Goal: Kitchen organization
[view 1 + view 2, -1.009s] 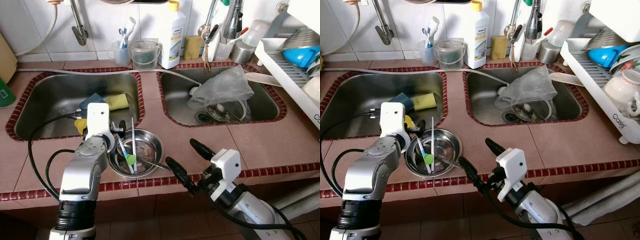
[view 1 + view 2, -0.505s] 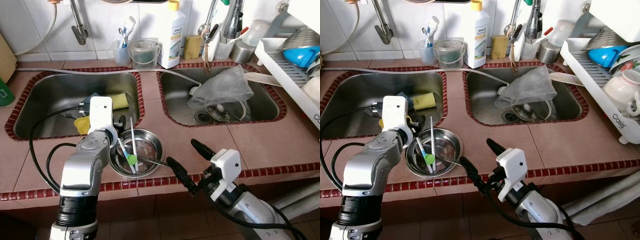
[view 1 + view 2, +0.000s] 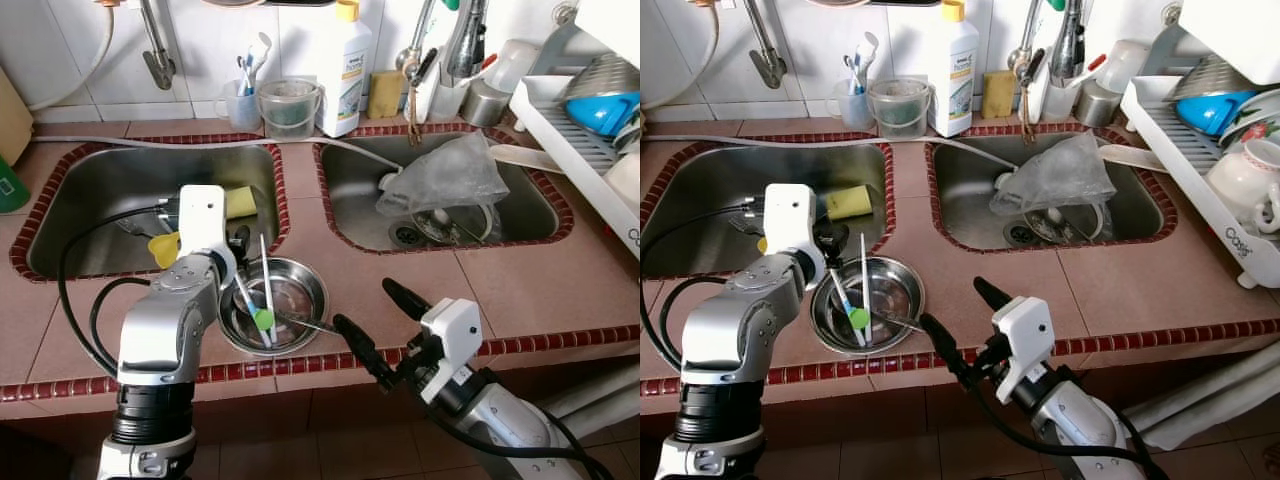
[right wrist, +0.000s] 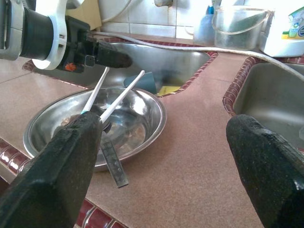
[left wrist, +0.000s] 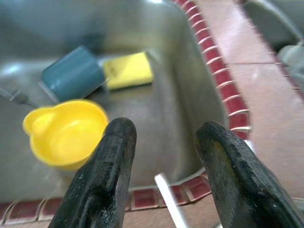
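a: steel bowl [image 3: 272, 304] with utensils sits on the tabletop [image 3: 520, 275] in front of the sinks. left pincer [image 5: 164, 175] gapes empty above the left sink's edge, to the right of the yellow cup [image 5: 66, 130].

b: risk?

a: its arm could clip the bowl's sticks. right pincer [image 4: 164, 142] spread wide, empty, near the bowl.

Tiled counter [image 3: 520, 275] carries a steel bowl [image 3: 300, 290], a dish rack [image 3: 1200, 160], perhaps a detergent bottle [image 3: 343, 70].

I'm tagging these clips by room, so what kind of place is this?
Most likely a home kitchen, at the washing-up counter: a steel double sink set in a tiled worktop, a dish rack holding crockery, and a detergent bottle by the taps.
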Tool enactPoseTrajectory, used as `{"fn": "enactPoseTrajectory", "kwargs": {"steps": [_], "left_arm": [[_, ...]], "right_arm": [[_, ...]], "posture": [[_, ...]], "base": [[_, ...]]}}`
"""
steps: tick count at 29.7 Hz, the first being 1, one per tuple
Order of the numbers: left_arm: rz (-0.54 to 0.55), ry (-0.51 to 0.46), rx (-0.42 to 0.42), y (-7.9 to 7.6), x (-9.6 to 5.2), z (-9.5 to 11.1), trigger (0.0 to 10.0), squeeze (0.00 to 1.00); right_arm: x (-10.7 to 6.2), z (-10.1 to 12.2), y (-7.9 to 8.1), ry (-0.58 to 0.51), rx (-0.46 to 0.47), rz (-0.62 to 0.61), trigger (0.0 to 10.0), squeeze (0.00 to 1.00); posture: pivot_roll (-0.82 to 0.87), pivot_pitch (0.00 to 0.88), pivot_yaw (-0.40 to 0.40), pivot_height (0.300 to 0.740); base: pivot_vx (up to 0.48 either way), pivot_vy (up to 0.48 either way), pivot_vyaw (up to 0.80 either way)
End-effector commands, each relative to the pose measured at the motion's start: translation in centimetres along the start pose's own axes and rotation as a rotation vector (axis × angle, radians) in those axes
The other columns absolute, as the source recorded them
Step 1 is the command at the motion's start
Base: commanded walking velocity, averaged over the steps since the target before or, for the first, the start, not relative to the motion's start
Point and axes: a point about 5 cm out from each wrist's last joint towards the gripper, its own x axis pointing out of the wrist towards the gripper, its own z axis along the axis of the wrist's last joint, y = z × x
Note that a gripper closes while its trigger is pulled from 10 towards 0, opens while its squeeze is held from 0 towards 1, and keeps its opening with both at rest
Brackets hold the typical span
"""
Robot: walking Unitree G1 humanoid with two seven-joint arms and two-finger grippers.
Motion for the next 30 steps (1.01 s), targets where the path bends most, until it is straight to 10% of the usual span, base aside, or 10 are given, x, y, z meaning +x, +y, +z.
{"fn": "enactPoseTrajectory", "kwargs": {"steps": [1, 30], "left_arm": [[0.013, 0.022, -0.013, 0.1, 0.1, 0.1, 10.0, 0.0], [-0.075, 0.075, -0.086, -0.4, -0.9, -0.5, 10.0, 0.0]], "right_arm": [[-0.1, 0.5, -0.1, -0.014, -0.02, -0.002, 10.0, 0.0], [-0.1, 0.5, -0.2, -0.004, -0.034, 0.004, 10.0, 0.0]], "posture": [[-0.06, 0.098, 0.006, 0.74], [-0.06, 0.106, -0.002, 0.74]], "base": [[0.0, 0.0, 0.0], [0.0, 0.0, 0.0]]}}
